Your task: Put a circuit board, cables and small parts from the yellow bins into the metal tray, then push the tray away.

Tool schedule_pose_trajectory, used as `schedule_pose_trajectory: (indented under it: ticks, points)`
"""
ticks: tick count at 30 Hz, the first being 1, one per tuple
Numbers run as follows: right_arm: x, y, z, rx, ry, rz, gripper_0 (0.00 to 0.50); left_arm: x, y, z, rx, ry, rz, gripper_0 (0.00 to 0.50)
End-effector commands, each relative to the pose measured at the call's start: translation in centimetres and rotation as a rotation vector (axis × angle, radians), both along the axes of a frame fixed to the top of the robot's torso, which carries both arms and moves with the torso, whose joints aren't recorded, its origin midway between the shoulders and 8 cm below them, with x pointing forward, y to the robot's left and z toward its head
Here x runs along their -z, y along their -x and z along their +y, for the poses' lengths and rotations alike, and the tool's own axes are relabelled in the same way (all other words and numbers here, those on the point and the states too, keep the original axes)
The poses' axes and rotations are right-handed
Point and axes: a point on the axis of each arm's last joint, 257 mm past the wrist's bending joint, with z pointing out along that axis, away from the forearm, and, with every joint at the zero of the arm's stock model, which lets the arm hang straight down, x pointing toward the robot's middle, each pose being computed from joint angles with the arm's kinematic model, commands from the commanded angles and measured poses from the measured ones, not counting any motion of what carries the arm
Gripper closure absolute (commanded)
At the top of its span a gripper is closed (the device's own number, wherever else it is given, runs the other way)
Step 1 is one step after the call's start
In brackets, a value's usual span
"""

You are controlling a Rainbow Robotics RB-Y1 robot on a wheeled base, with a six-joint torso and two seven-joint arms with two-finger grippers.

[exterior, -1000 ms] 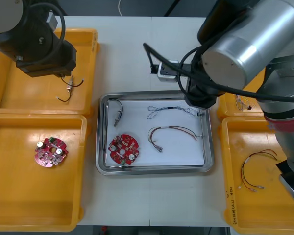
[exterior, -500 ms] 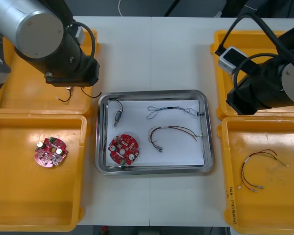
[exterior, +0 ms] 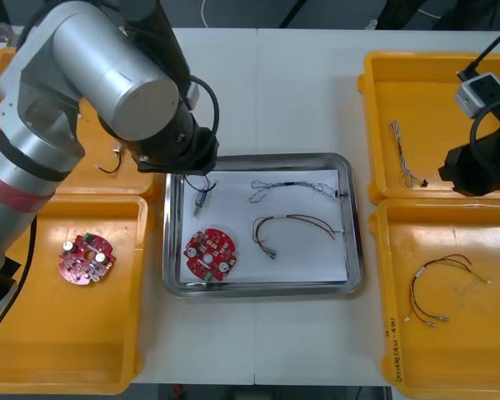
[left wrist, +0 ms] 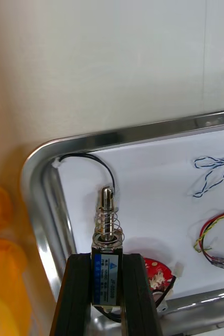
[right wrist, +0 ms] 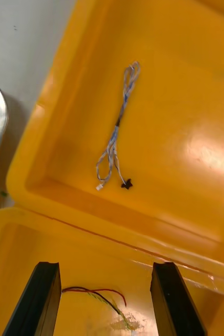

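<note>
1. The left gripper (left wrist: 105, 258), left of the tray (exterior: 258, 290) half a second ago, is now over its far-left corner, fingers clamped on a small metal part (left wrist: 107, 231).
2. The board (exterior: 210, 252) and cables (exterior: 290, 217) lie unmoved inside the tray.
3. The right gripper (right wrist: 105, 273), fingers apart, has drawn farther right of the tray, over the bins (exterior: 375, 83).

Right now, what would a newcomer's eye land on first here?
The left gripper, shut on a small metal part with a black cable, at the metal tray's far left corner. Next, the round red circuit board lying in the tray. The right gripper hangs open above the right-hand yellow bins.
</note>
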Motion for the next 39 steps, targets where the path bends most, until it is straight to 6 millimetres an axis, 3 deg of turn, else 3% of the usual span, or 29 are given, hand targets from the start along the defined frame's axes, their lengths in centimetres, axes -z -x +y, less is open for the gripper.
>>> schedule_pose_trajectory:
  ticks: [1, 12, 18, 28, 37, 38, 39]
  points:
    - [-0.4, 1.6, -3.9, 0.113, -0.031, -0.021, 0.0, -0.7, -0.9, -3.4, 0.01, 0.027, -0.045, 0.5]
    - [1.5, 4.7, -8.4, 0.246, -0.067, 0.011, 0.0, 3.5, -1.2, -5.8, 0.053, 0.004, -0.043, 0.5]
    - [2.7, 5.9, -9.5, 0.309, -0.084, 0.035, 0.0, 5.2, -1.3, -6.4, 0.068, -0.006, -0.043, 0.5]
    - [5.0, 7.5, -9.2, 0.36, -0.137, 0.089, 0.0, 6.8, -1.2, -6.4, 0.065, -0.024, -0.029, 0.5]
    - [6.7, 8.5, -8.6, 0.364, -0.167, 0.129, 0.0, 6.8, -0.9, -7.0, 0.067, -0.016, -0.028, 0.499]
    - [6.8, 8.6, -8.5, 0.366, -0.171, 0.132, 0.0, 6.8, -1.0, -6.9, 0.065, -0.016, -0.028, 0.485]
    - [6.9, 8.6, -8.6, 0.368, -0.171, 0.132, 0.0, 6.7, -1.0, -7.0, 0.066, -0.015, -0.03, 0.353]
